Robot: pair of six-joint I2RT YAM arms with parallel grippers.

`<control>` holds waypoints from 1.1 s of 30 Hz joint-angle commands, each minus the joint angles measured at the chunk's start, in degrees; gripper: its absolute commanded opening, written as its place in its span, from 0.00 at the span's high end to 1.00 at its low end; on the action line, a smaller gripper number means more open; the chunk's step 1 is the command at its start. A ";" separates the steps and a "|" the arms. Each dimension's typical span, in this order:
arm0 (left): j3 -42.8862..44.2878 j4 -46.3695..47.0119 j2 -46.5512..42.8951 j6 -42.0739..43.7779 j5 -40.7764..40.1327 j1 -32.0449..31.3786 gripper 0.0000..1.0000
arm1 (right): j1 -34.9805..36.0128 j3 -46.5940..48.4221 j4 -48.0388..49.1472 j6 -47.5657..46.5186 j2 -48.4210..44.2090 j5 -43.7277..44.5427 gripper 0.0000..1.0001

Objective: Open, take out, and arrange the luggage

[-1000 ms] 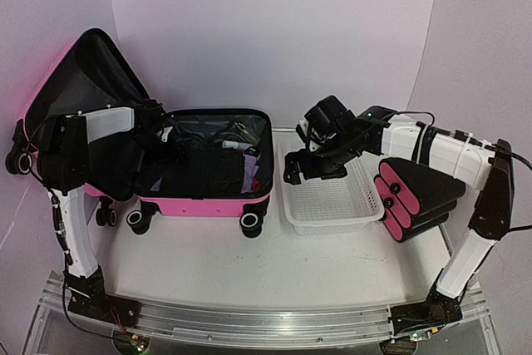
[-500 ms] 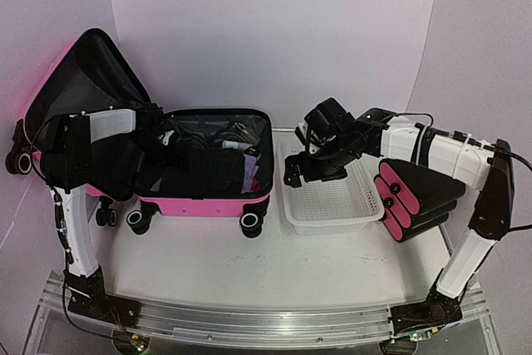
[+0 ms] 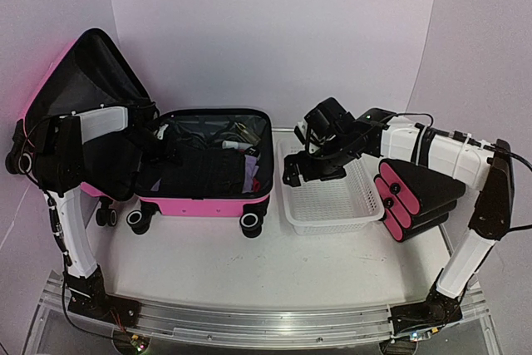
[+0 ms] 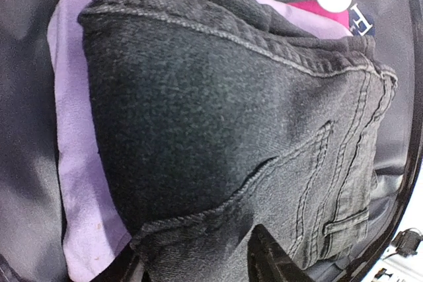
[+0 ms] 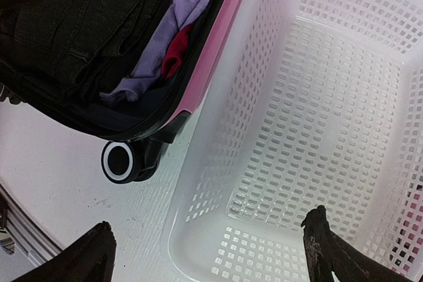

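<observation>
Luggage point(image 3: 204, 197): far-left on table, lid point(image 3: 75, 81) swung up and back to the left. Open step done; contents not yet out.

Basket point(image 3: 328, 209): white mesh, just right of the case, nothing in it.

Jeans point(image 4: 218, 130): dark, folded, top of the pile inside the case, over a lilac garment point(image 4: 73, 163). Red item point(image 5: 175, 47) tucked at the pile's right edge.

Change vs 1 s ago:
- L arm forearm has lifted and drawn back left a little. L gripper point(image 3: 164, 135) is still over the far-left part of the interior. Wrist view shows fingers apart with the jeans' edge between them, nothing clamped as far as visible.
- R gripper point(image 5: 211, 216) has not moved. It hangs over the basket's near-left corner, fingers wide, empty.

Assessment: L arm appears to be lining up a jeans pick. Unpacking not begun. R gripper on standby by the basket.
</observation>
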 commanded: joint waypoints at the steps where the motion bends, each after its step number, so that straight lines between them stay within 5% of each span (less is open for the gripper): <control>1: -0.67 0.67 -2.89 -0.94 4.58 -0.67 0.62 | -0.03 0.04 2.31 -0.34 -3.40 -0.32 0.02; 8: 0.00 0.73 -5.92 -1.53 5.33 -0.82 0.89 | 0.03 -0.47 2.29 -1.54 -3.96 1.58 0.02; 14: 1.18 0.69 -11.79 1.74 -1.98 -4.65 1.00 | -0.11 -0.16 2.29 -4.58 -4.70 3.72 0.02; 33: 4.94 0.13 -26.21 25.57 -21.81 -23.08 1.00 | -2.69 12.18 8.46 -35.57 3.19 -18.36 0.02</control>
